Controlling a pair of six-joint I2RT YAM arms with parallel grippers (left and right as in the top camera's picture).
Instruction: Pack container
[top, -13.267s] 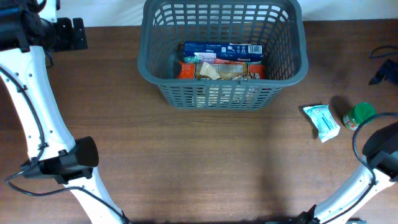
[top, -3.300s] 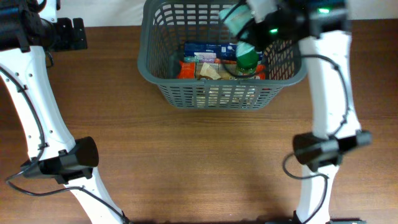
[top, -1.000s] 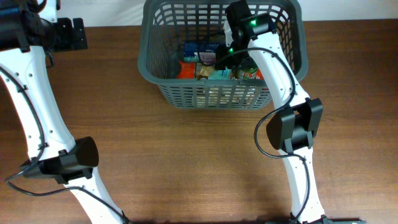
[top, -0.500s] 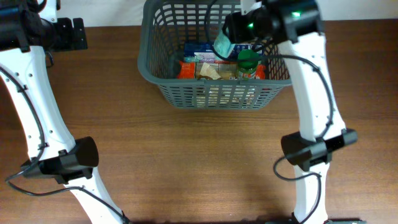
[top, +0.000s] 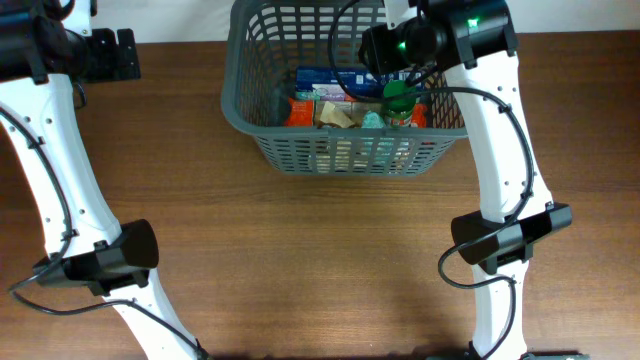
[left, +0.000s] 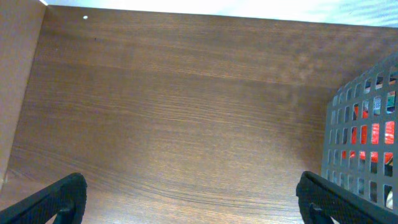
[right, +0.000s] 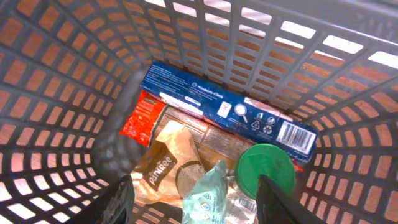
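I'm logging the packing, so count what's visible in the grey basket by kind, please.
Boxes: 1, the blue box.
Packets: 3, the red packet, tan pouch and pale teal packet.
Jars: 1, the green-lidded jar.
Total: 5 clearly visible in the container; more may lie partly hidden underneath.
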